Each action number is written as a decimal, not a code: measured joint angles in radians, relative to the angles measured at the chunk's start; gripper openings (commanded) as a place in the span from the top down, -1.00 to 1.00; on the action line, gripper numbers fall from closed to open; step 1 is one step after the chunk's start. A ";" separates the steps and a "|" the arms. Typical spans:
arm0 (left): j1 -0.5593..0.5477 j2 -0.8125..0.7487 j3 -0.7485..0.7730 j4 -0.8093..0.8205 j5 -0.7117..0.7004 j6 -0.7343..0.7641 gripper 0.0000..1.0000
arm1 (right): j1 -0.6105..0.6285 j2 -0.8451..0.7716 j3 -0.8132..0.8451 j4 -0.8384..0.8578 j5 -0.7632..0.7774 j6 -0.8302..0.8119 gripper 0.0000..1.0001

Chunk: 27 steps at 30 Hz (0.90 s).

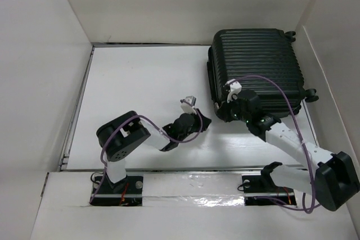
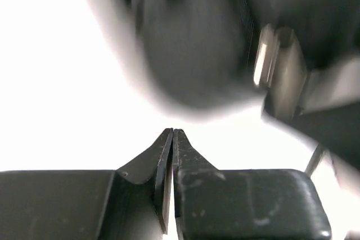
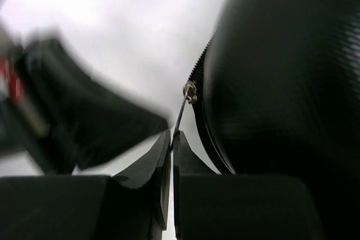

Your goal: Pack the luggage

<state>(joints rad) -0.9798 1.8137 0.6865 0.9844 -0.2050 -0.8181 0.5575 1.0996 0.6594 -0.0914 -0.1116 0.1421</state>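
Observation:
The luggage (image 1: 259, 66) is a black ribbed suitcase lying flat and closed at the table's back right. My right gripper (image 1: 222, 109) sits at its near-left corner. In the right wrist view this gripper (image 3: 172, 134) is shut on the thin metal zipper pull (image 3: 181, 113), which runs up to the zipper line along the shell (image 3: 281, 82). My left gripper (image 1: 206, 121) hovers just left of that corner over the white table. Its fingers (image 2: 172, 133) are pressed together with nothing between them. A blurred dark mass (image 2: 185, 43) covers the top and right of the view beyond them.
White walls (image 1: 45, 54) box in the table on the left, back and right. A white ledge (image 1: 185, 186) runs along the front by the arm bases. Purple cables (image 1: 281, 91) loop over both arms. The left arm shows as a dark blur (image 3: 84, 116) in the right wrist view.

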 measured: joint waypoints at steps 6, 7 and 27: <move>-0.009 -0.080 -0.178 -0.010 0.021 -0.005 1.00 | -0.043 0.134 0.073 0.072 -0.103 -0.046 1.00; 0.000 -0.104 -0.196 -0.009 0.019 -0.006 1.00 | -0.030 0.169 0.103 0.072 -0.101 -0.057 1.00; 0.341 -0.189 0.016 -0.204 0.254 0.084 0.17 | 0.217 -0.451 -0.217 -0.119 -0.044 0.053 1.00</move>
<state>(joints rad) -0.6392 1.6245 0.7025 0.7799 0.0494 -0.7345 0.7750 0.6483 0.4419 -0.2104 -0.1558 0.1947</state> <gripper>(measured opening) 0.415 0.044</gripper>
